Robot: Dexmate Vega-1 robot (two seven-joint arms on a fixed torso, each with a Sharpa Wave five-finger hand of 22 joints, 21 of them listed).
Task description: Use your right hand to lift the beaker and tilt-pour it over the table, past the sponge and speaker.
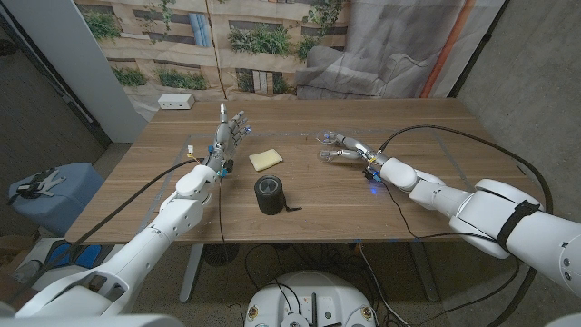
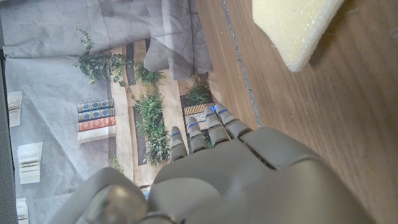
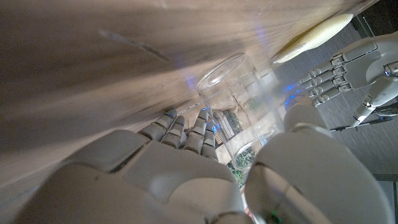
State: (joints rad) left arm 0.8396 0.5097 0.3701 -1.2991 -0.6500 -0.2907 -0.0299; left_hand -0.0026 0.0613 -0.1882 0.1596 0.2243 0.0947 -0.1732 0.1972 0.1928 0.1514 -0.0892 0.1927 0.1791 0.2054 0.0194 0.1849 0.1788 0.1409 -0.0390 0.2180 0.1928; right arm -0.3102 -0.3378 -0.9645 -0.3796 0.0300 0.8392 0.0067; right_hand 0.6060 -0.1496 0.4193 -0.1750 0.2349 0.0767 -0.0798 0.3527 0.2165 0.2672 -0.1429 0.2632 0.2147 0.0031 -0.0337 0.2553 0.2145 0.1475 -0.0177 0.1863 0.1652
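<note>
My right hand (image 1: 349, 149) is open around the beaker (image 1: 332, 154), not yet holding it, and the glass stands upright, not on its side. Its long way runs straight up from the table, with the open mouth facing up. In the right wrist view the beaker (image 3: 239, 106) sits between my fingers (image 3: 186, 127) and thumb, but I am not gripping it yet, with the fingers open around the glass. From the middle of the table the beaker is at about 2 o'clock, the sponge at 9, and the speaker (image 1: 270, 194) at 7. My left hand (image 1: 232, 132) is up at 11 o'clock with its fingers apart, holding nothing, just beside the sponge. I think the pour has not begun yet, so the grip matters most now.
</note>
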